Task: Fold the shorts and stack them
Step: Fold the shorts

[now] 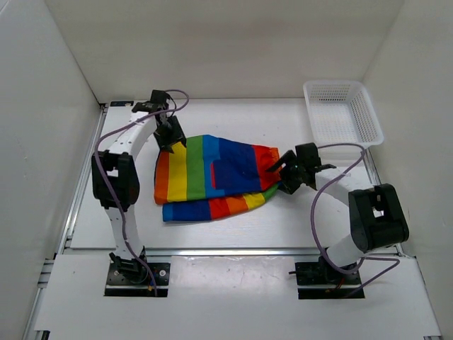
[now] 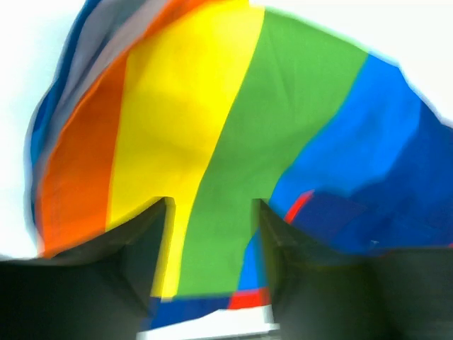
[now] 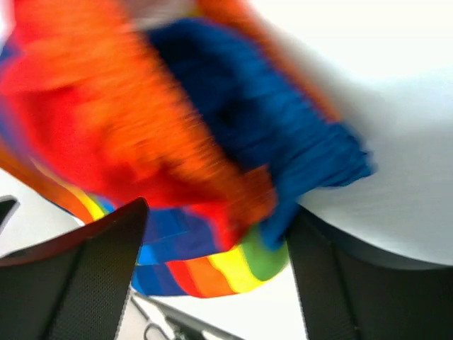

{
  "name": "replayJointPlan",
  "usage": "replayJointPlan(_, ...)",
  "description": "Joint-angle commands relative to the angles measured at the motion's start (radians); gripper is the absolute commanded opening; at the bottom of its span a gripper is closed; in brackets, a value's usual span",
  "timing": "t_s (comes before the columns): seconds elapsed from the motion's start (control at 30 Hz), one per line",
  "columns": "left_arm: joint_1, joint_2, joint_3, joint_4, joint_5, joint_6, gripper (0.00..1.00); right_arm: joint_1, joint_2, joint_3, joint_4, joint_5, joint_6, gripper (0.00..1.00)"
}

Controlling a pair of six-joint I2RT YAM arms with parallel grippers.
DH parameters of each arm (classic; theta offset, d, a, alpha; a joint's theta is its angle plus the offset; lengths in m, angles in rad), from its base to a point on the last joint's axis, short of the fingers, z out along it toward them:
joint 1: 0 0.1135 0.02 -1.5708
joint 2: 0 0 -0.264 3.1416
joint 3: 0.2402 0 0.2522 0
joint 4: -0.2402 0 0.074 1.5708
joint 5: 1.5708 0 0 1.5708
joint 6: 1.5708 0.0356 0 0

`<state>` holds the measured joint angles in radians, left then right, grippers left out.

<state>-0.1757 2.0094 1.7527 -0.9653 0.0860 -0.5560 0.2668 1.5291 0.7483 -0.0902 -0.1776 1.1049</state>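
While the shorts (image 1: 212, 177) lie spread flat on the table (image 1: 233, 234), left of the white basket (image 1: 340, 117) and nearer the arm bases than it, their long axis runs sideways, one end toward the basket and one away from it. The right gripper (image 1: 283, 172) sits at the basket-side end, right where the red and blue edge bunches up. The left gripper (image 1: 170, 142) hangs over the end farthest from the basket, at its rear corner, so each arm has its own end to work.

On the left wrist view the fingers (image 2: 152, 241) are spread apart, released, with green and yellow stripes showing between them. On the right wrist view the fingers (image 3: 106, 248) gape wide too, a lump of orange and blue cloth between them. That view is blurred, so whether the pads touch cloth I cannot tell.
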Motion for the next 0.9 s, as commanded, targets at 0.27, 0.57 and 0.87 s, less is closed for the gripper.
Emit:
replayJointPlan(0.27,0.165,-0.523,-0.591,-0.003,0.006,-0.041,0.93,0.043,-0.164,0.135,-0.263,0.299,-0.299,0.86)
replayJointPlan(0.57,0.185,-0.557,-0.808,0.137,0.06,-0.079,0.82,0.043,0.072,0.315,-0.252,0.17,-0.505,0.57)
replayJointPlan(0.87,0.174,-0.417,-0.772,0.175,0.046,-0.058,0.89,0.043,0.143,0.345,-0.252,0.188,-0.516,0.6)
